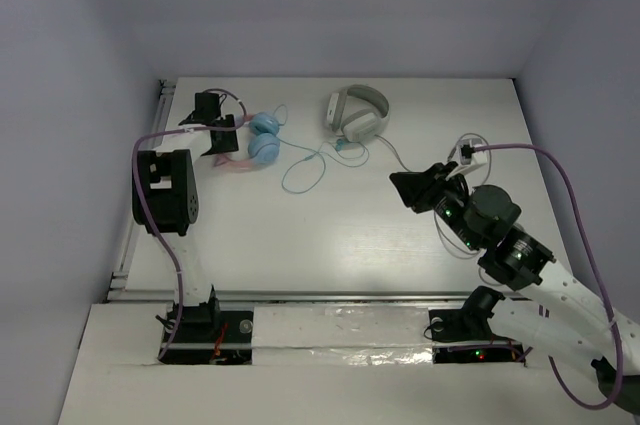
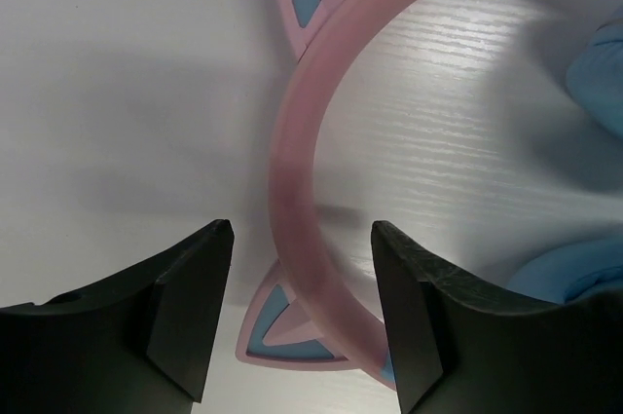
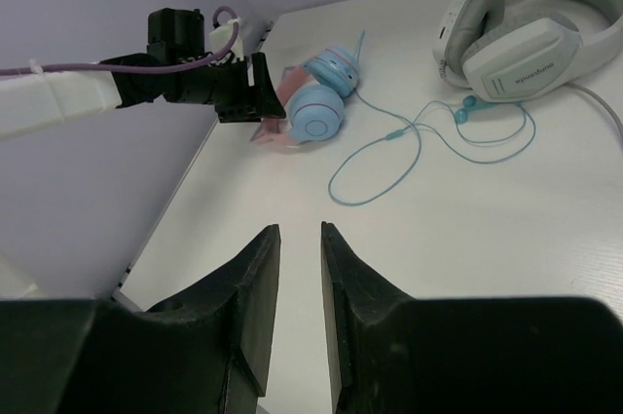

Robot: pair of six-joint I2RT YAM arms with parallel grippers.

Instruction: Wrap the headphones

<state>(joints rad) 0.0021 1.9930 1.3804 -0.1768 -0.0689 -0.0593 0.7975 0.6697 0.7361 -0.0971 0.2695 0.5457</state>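
The headphones (image 1: 265,137) lie at the back left of the table, with two light-blue ear cups (image 3: 316,112) and a pink cat-ear headband (image 2: 292,180). Their thin light-blue cable (image 1: 300,177) trails right in loose loops, which also show in the right wrist view (image 3: 389,156). My left gripper (image 2: 302,229) is open, with one finger on each side of the headband and not touching it. In the top view it (image 1: 230,138) sits at the headphones' left side. My right gripper (image 3: 301,229) is empty with only a narrow gap between its jaws. It hovers at mid-right (image 1: 408,185), far from the headphones.
White and grey headphones (image 1: 357,113) lie at the back centre, their grey cable running right. The blue cable's end lies beside them (image 3: 467,107). A wall borders the table on the left and another at the back.
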